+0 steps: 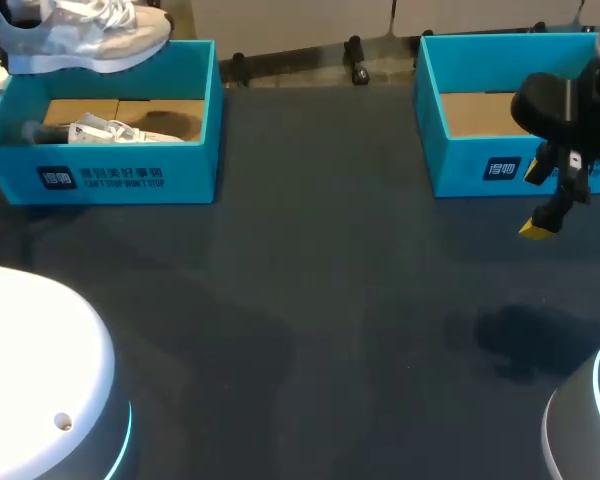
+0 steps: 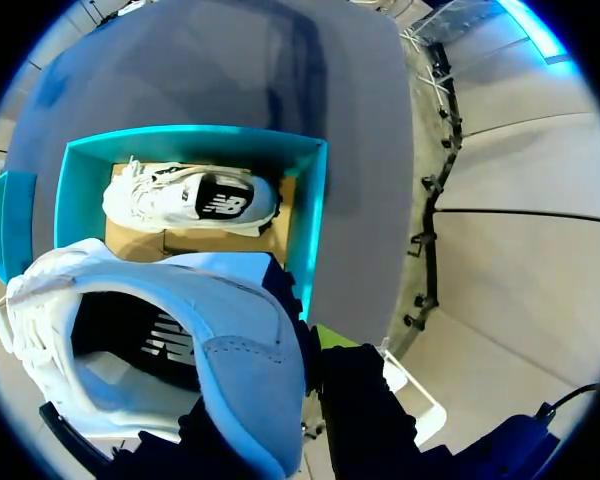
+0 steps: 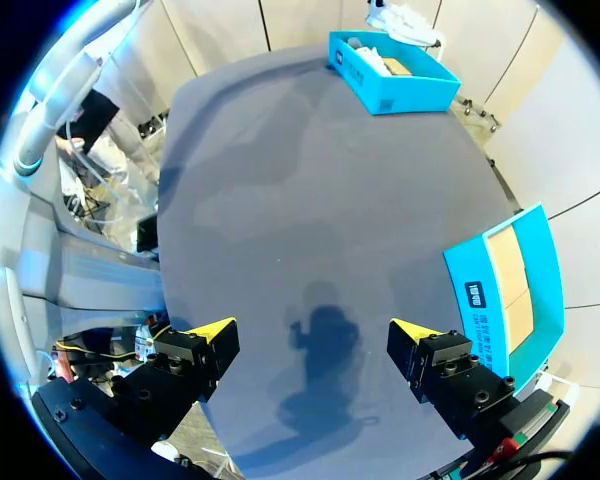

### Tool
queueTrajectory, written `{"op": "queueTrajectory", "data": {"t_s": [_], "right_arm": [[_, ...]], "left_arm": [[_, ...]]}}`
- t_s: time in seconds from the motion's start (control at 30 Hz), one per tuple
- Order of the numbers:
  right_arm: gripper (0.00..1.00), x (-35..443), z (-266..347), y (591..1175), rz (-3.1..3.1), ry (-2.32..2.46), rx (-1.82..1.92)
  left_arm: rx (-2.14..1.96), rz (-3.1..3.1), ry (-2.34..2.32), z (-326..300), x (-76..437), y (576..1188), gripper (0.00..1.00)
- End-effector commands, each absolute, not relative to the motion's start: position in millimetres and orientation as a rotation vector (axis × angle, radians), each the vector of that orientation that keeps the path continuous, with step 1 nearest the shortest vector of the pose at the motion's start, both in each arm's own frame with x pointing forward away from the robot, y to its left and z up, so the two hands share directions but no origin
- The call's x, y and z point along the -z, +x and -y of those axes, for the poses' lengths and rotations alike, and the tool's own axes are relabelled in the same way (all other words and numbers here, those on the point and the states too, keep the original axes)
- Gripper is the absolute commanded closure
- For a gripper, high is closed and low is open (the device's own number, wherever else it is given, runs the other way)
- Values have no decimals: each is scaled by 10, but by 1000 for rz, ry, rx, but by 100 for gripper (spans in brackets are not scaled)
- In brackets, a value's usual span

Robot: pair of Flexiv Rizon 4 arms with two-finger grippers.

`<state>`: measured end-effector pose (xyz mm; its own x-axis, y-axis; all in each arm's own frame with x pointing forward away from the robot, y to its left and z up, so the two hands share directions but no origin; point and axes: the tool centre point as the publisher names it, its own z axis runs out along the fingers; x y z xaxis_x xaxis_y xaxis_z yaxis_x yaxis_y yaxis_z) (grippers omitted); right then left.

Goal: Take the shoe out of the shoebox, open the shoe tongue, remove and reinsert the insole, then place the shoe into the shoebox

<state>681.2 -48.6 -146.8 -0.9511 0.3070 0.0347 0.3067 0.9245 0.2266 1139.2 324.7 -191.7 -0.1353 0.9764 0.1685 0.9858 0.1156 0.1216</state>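
The left claw point(image 2: 310, 400) pinched the held shoe point(image 1: 85, 35) at its heel end; only one yellow-tipped finger point(image 2: 332, 336) showed beside the heel, the other was hidden by the shoe. The held shoe, pale grey and white, hung above the far rim of the left shoebox point(image 1: 130, 182), clear of its walls, its opening turned towards the left wrist camera. Below it, inside the left shoebox, a second shoe point(image 1: 105, 131) lay on its side on the cardboard floor, along one long wall; part of the floor beside it lay bare.

The right claw point(image 3: 312, 330) hung spread wide above the dark surface point(image 1: 310, 300), gripping nothing; its fingers were well apart, with only its own shadow point(image 3: 325, 345) on the surface beneath. It hovered just in front of the near wall of the right shoebox point(image 1: 460, 170), not touching it; that box held only its cardboard floor.

The two shoeboxes stood well apart at the far edge of the surface, one at each side; between them and in front of them the surface was a broad dark stretch. The pale base of the left arm point(image 1: 30, 380) and the grey base of the right arm point(image 1: 590, 420) closed in the near corners.
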Motion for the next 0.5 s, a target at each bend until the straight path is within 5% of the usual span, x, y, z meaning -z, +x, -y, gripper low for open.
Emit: {"op": "queueTrajectory", "data": {"t_s": [0.03, 0.5], "right_arm": [[0, 1474, 480, 6832, -3084, 492, -358], [0, 1474, 480, 6832, -3084, 492, -358]], "left_arm": [[321, 2312, -2038, -3248, 1903, 11371, 100], [301, 2364, -2038, -3191, 2079, 11536, 100]]}}
